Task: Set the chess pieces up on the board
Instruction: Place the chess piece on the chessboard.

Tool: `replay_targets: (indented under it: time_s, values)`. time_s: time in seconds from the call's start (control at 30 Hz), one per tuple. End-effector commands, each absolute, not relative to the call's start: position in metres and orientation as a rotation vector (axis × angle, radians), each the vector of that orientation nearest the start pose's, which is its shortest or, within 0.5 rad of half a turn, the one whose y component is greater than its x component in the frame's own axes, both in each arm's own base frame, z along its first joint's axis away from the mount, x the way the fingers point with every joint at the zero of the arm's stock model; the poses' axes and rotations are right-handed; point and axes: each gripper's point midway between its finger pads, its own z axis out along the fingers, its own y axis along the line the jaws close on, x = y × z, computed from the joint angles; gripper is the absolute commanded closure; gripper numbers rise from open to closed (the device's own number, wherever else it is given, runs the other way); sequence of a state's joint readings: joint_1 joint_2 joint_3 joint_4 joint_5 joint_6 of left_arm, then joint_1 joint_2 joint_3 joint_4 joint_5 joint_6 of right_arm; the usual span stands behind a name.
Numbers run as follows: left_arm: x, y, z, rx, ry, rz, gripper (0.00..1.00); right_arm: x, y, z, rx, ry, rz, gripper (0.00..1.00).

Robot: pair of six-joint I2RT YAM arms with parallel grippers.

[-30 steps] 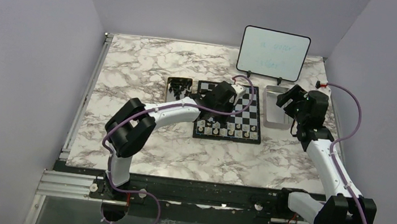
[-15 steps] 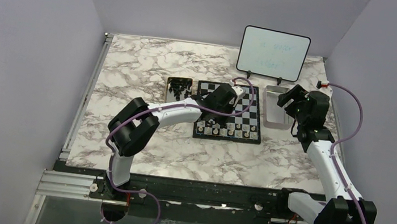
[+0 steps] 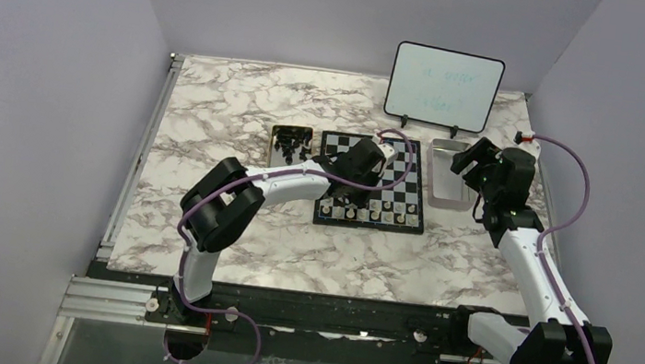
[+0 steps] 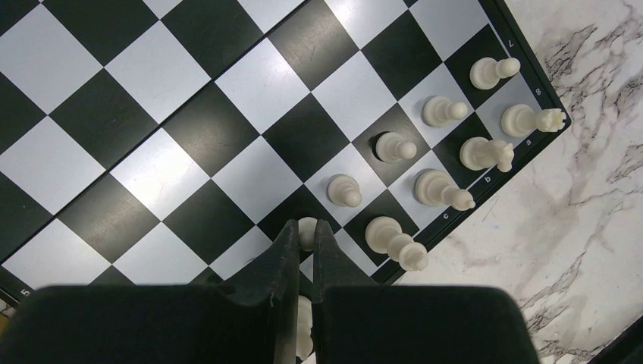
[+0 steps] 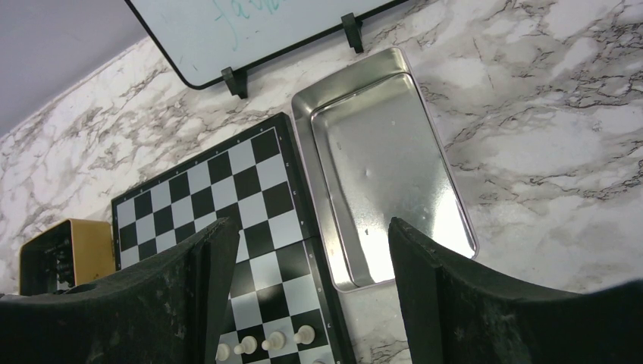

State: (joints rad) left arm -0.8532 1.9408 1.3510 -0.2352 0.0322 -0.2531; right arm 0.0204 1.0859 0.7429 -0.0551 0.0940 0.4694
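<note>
Marbled bench (image 3: 244,107) carries the board (image 3: 403,178). Left claw (image 4: 305,226) is pinched on a white piece (image 4: 306,232): lower it squarely, then release. Right claw (image 5: 312,227) gapes empty.

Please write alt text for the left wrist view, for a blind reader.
The left gripper is shut on a white chess piece over the board. Other white pieces stand in two rows along its edge.
</note>
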Motion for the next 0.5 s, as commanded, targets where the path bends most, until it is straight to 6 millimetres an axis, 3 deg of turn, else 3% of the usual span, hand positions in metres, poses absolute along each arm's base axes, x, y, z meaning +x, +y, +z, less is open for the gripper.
replay_targets:
  time_s: [0.0, 0.47]
  values:
    - [0.315, -0.3836, 0.0641, 0.746, 2.346, -0.515, 0.93, 0.3621, 0.0033, 0.1961, 0.502, 1.89, 0.189, 0.23]
    - [0.3146, -0.3818, 0.0567, 0.758, 2.358, -0.501, 0.87, 0.3616, 0.0029, 0.193, 0.503, 1.895, 0.184, 0.23]
